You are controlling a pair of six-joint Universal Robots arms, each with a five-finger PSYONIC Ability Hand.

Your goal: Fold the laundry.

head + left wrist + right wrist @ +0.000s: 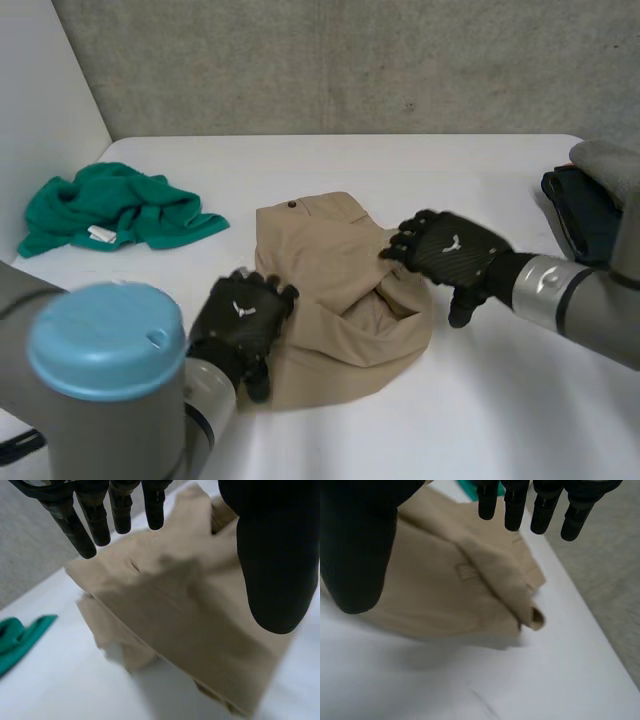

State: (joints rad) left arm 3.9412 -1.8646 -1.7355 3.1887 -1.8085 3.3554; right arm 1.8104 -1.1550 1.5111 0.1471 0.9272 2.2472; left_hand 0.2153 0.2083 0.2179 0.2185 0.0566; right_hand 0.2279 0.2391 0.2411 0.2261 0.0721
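You're not yet folding, I judge; the tan garment (pixel 330 290) lies crumpled at the centre of the table (pixel 480 420), left hand (pixel 240 318) at its 8 o'clock edge, right hand (pixel 450 250) at 2 o'clock, both loose-fingered, holding nothing. Next likely calls for pinching an edge and carrying it across.

Plain tan garment (pixel 340 290); green cloth (pixel 115 210) with a white label (pixel 101 234); white table (pixel 480 400); mottled grey wall (pixel 350 60).

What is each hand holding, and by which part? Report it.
Nothing is held: left hand and right hand are both open over the tan trousers.
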